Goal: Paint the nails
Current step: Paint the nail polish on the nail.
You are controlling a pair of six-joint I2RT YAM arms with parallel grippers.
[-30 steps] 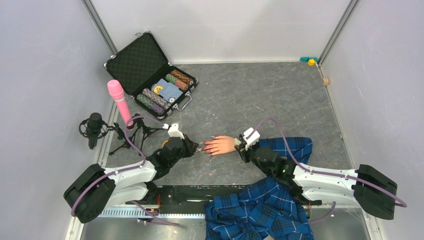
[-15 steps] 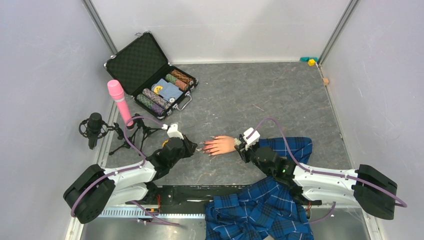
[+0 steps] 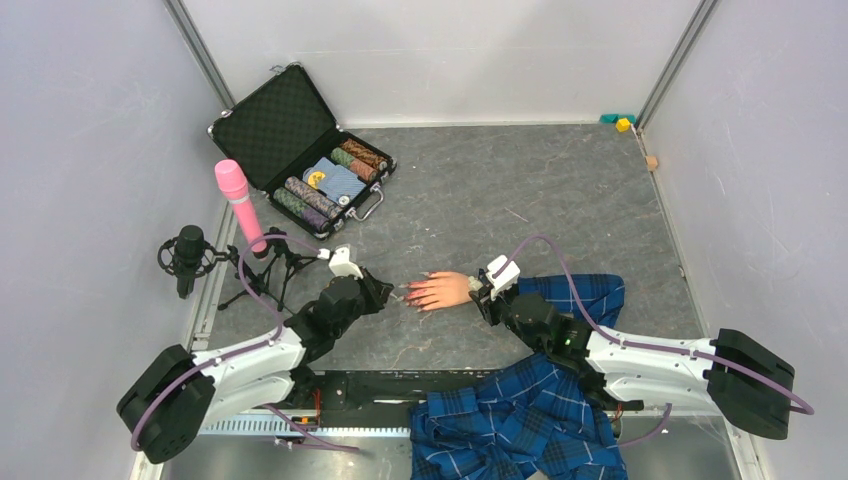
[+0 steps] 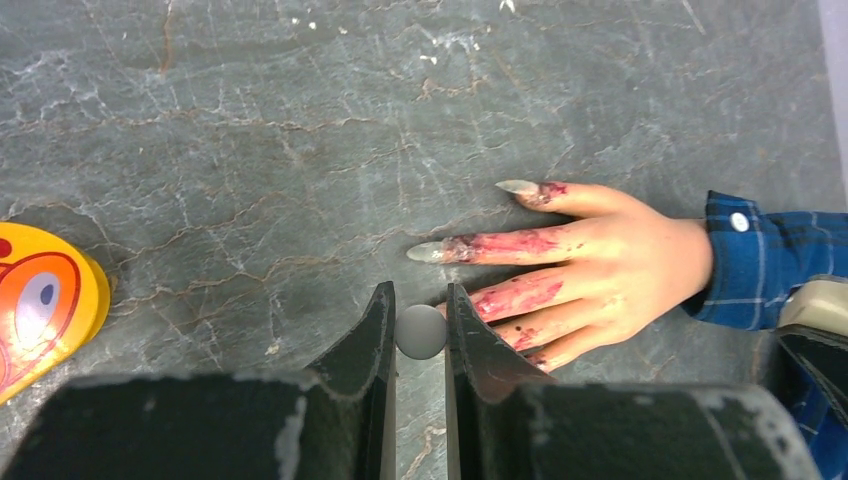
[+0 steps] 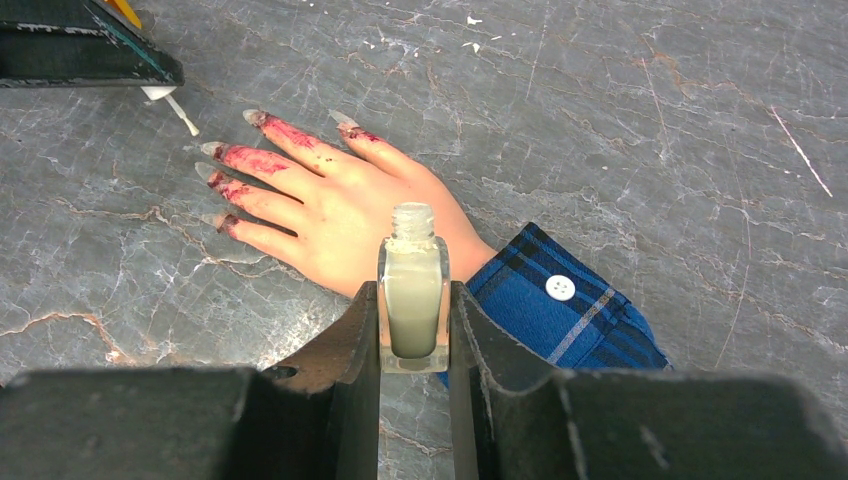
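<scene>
The flesh-coloured mannequin hand (image 3: 443, 290) lies palm down on the grey floor, in a blue plaid sleeve (image 3: 583, 290). Its pale, pointed nails (image 4: 428, 252) and its fingers carry red smears; the nails also show in the right wrist view (image 5: 212, 149). My left gripper (image 4: 420, 292) is shut on the round white cap (image 4: 421, 331) of the brush, just left of the fingertips. The brush tip (image 5: 181, 113) hangs beside the nails, not touching them. My right gripper (image 5: 413, 288) is shut on the open clear bottle (image 5: 413, 300), held upright over the wrist.
An open black case (image 3: 300, 150) of poker chips lies at the back left. A pink microphone (image 3: 238, 205) and a black microphone on a stand (image 3: 190, 255) stand left. Plaid cloth (image 3: 520, 420) covers the near edge. A yellow object (image 4: 40, 300) lies left of my left gripper.
My left arm has drawn back a little to the left, away from the fingertips, still holding the cap. The right arm and the hand have not moved.
</scene>
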